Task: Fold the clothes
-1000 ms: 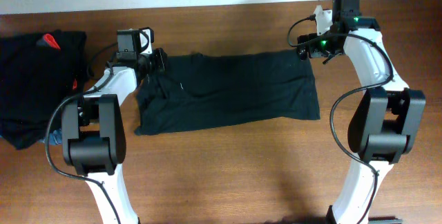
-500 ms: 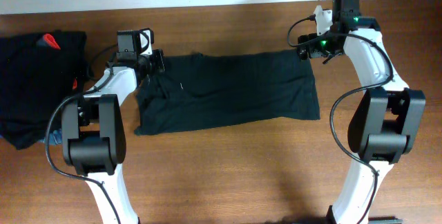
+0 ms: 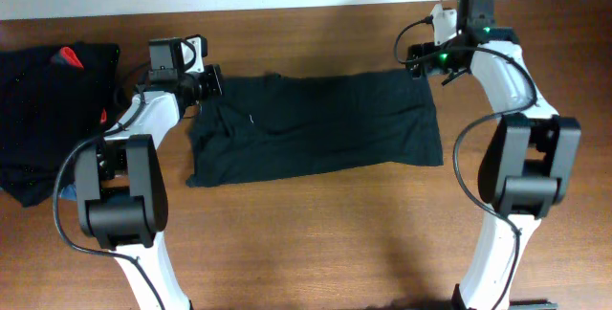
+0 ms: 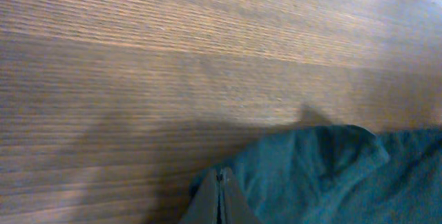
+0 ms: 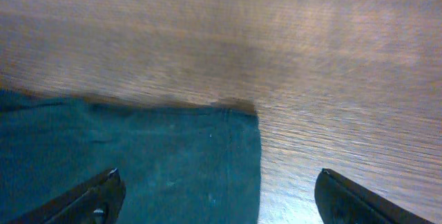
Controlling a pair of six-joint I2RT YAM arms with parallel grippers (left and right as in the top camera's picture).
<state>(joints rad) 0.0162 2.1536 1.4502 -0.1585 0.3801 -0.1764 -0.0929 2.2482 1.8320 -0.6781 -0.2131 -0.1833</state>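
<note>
Wood-grain table point(image 3: 306, 253) carries all items. Black garment point(image 3: 316, 128) lies spread flat as a wide band between the two grippers, its long edges running from one gripper toward the other. Pile of dark clothes point(image 3: 38, 109) sits on the outer side of the left gripper point(image 3: 212, 82), apart from the spread garment.

Left gripper: fingers pressed together, tips at the garment's far corner on its side. The left wrist view shows fabric bunched right at the tips. Whether a fold is caught between them cannot be told.

Right gripper point(image 3: 418, 61): fingers point(image 5: 97, 196) spread wide at the opposite far corner. In the right wrist view that corner and its hemmed edge lie between the two fingers.

Red tag point(image 3: 69, 57) shows on the pile. Small white mark point(image 3: 251, 116) sits on the garment, nearer the left gripper than the right.
</note>
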